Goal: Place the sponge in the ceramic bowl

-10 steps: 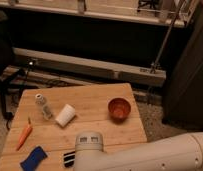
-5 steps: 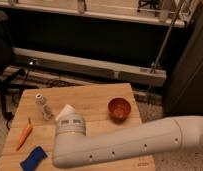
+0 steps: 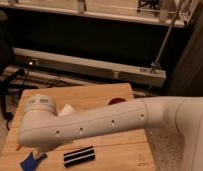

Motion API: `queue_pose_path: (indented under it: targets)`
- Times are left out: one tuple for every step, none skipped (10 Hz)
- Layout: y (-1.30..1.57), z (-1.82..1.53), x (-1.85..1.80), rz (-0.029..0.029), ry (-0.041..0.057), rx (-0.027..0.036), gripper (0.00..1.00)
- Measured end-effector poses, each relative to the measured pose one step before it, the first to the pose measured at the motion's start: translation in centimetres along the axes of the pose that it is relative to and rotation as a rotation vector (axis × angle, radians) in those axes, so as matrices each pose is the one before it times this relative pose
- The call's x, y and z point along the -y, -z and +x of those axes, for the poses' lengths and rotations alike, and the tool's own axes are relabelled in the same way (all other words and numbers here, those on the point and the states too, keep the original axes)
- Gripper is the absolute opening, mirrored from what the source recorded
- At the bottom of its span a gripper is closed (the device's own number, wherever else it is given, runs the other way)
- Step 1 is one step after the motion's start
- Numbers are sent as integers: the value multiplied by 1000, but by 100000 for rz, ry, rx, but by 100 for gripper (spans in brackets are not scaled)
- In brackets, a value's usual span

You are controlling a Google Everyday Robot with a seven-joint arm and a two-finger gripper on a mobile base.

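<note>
The blue sponge (image 3: 31,161) lies flat at the front left corner of the wooden table (image 3: 95,95). My white arm sweeps across the table from the right and bends down at the left. Its gripper (image 3: 39,150) hangs under that bend, right above the sponge's far edge. Only a reddish-brown sliver of the ceramic bowl (image 3: 115,100) shows above the arm at the table's right middle; the rest is hidden behind the arm.
A white object (image 3: 66,110) peeks out behind the arm at the table's middle. A black block with white stripes (image 3: 79,155) lies near the front edge, right of the sponge. A dark shelf unit and a metal rail stand behind the table.
The arm has swung further left and higher across the table, now covering most of the bowl and the left-side objects. Its end has come over the sponge.
</note>
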Motion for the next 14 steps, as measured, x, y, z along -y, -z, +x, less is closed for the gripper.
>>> queue_pose_path:
  targets:
    - [32, 799, 1289, -594, -2917, 1005, 80]
    - [-140, 730, 1268, -844, -2902, 409, 80]
    - [-333, 747, 1619, -412, -2187, -914, 80]
    - [-623, 536, 1740, -712, -407, -1648, 80]
    - [-853, 182, 1047, -782, -386, -558, 80]
    - [-1166, -21, 1142, -394, -2373, 537, 80]
    - [-788, -142, 583, 68, -2621, 1047, 80]
    - [-1231, -422, 762, 527, -3350, 2513, 80]
    - [-1177, -350, 594, 797, -3000, 2758, 80]
    - [-1311, -189, 385, 914, -3590, 3252, 80]
    - [-1085, 64, 233, 946, -3226, 2729, 80]
    - [-897, 403, 170, 915, -2584, 1398, 80]
    - [-984, 440, 224, 775, -1958, 651, 80]
    - [-1118, 147, 383, 580, -1381, 498, 80]
